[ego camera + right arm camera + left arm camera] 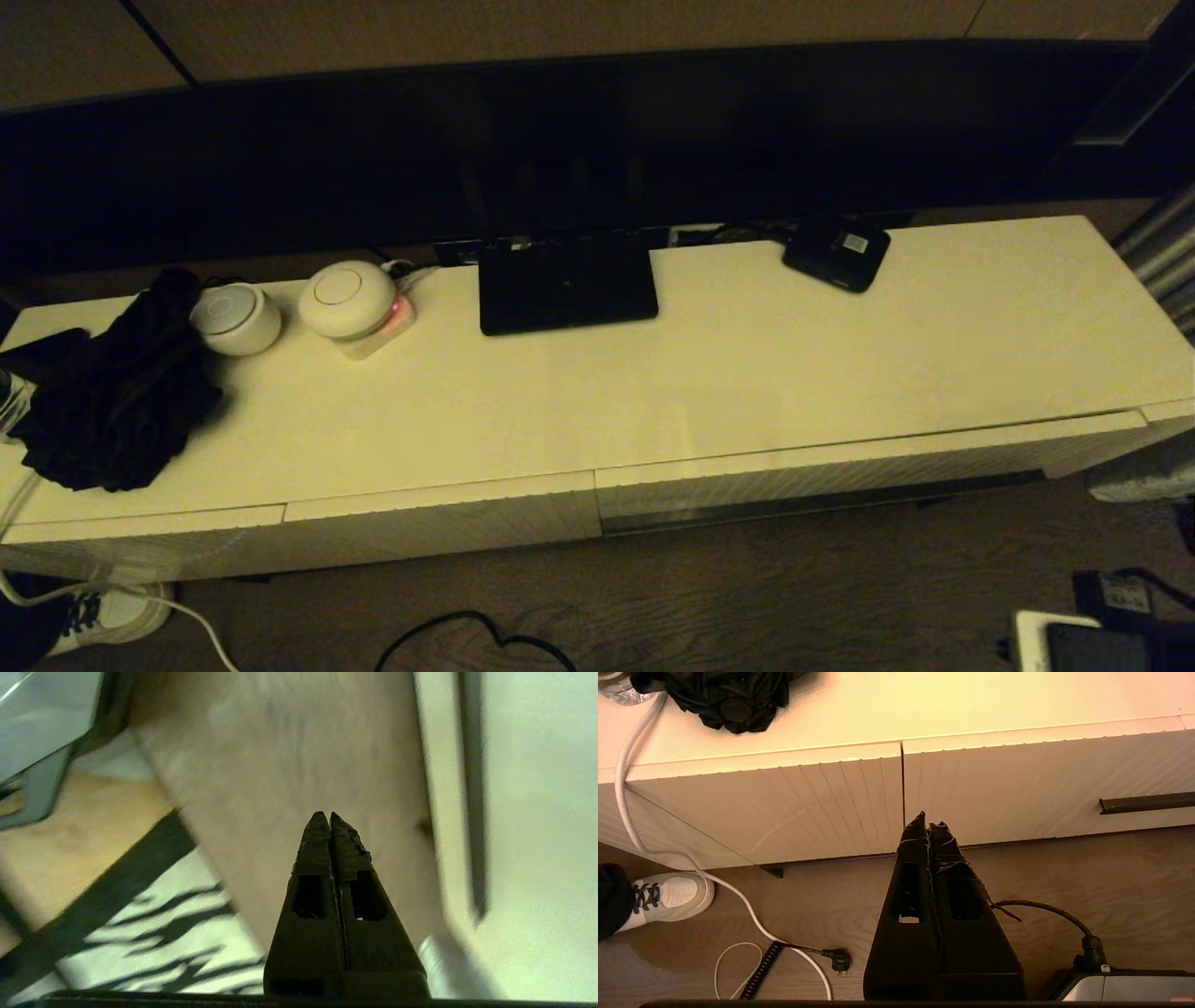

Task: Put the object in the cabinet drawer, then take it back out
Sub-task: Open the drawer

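The black box with dividers is out of view in every frame. The cabinet drawer [822,481], the wider right-hand one with a white ribbed front, stands closed; its dark handle strip [822,504] runs along the lower edge. In the left wrist view the drawer front [1041,779] and its handle [1146,803] show. My left gripper [927,822] is shut and empty, low over the floor, facing the seam between the two fronts. My right gripper [326,815] is shut and empty, over floor beside a pale panel. Only my right arm shows in the head view.
On the cabinet top [747,373] lie a flat black router [568,285], a small black device with a white label [836,250], two white round devices [345,299], and black cloth [112,392]. The narrower left drawer front [784,807] is closed. Cables [752,914] and a shoe [672,896] lie on the floor.
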